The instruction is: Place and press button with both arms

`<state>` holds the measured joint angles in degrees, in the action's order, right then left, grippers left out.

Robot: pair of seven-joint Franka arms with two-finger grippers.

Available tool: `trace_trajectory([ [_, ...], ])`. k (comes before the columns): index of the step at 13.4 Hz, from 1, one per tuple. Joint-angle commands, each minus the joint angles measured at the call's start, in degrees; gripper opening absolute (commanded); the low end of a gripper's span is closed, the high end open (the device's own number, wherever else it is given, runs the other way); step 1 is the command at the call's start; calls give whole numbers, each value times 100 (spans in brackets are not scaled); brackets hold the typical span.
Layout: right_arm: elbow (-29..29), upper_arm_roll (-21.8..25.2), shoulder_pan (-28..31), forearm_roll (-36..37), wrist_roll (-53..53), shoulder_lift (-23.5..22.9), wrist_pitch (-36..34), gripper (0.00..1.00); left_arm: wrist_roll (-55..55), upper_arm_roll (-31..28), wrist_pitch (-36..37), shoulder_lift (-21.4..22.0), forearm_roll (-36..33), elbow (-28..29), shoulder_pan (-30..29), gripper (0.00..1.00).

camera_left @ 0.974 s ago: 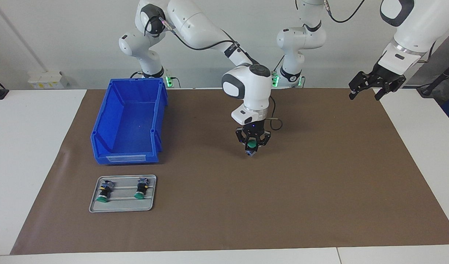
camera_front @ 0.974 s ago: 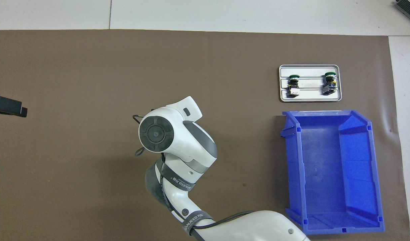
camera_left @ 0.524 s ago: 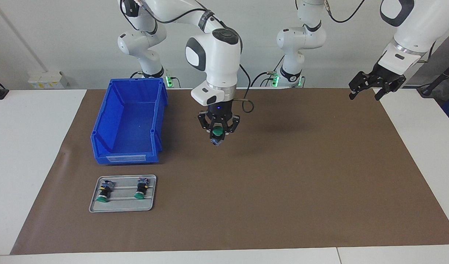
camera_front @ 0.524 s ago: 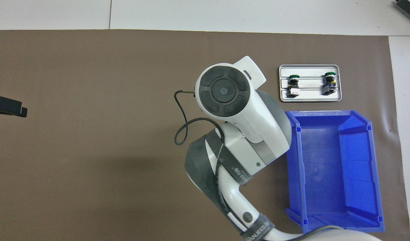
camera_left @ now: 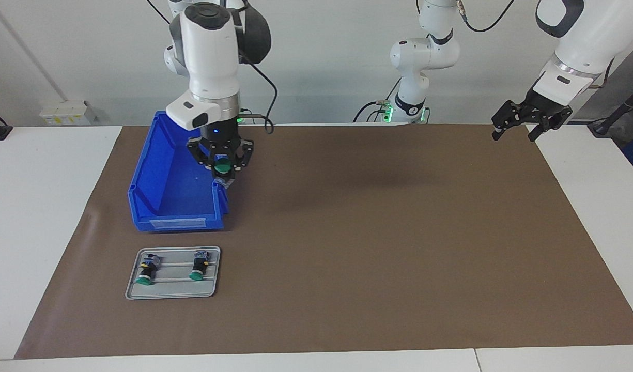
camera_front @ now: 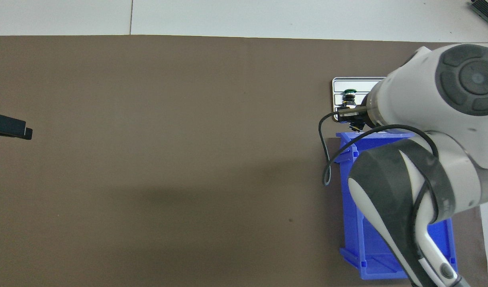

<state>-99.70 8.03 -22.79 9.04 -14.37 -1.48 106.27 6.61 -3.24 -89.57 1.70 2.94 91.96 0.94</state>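
One button (camera_left: 223, 167) gripped over bin (camera_left: 156, 175); two trayed.

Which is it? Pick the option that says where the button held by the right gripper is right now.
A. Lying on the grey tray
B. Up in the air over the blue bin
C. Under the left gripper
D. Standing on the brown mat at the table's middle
B: in the facing view the right gripper is shut on the button, raised over the blue bin.

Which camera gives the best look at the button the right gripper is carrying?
The facing view: the button shows green-capped in the right gripper, over the blue bin. In the overhead view the arm hides it.
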Motion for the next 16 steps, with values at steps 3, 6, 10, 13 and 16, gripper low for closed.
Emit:
trace_trajectory([
  [3,-2534,-82,906,-42,970,1114,1658,0,-37,16,-95,190,13,234,-33,100],
  [6,-3483,-82,1302,-33,1278,1588,2115,0,-37,16,-95,190,13,234,-33,100],
  [10,-4214,-64,1469,-42,1306,1800,2791,0,-37,16,-95,199,13,234,-33,100],
  [13,-4592,-64,1532,-33,1314,1695,3512,0,-37,16,-95,190,13,234,-33,100],
  [16,-4673,-64,1663,-42,1306,1414,3909,0,-37,16,-95,190,13,234,-33,100],
])
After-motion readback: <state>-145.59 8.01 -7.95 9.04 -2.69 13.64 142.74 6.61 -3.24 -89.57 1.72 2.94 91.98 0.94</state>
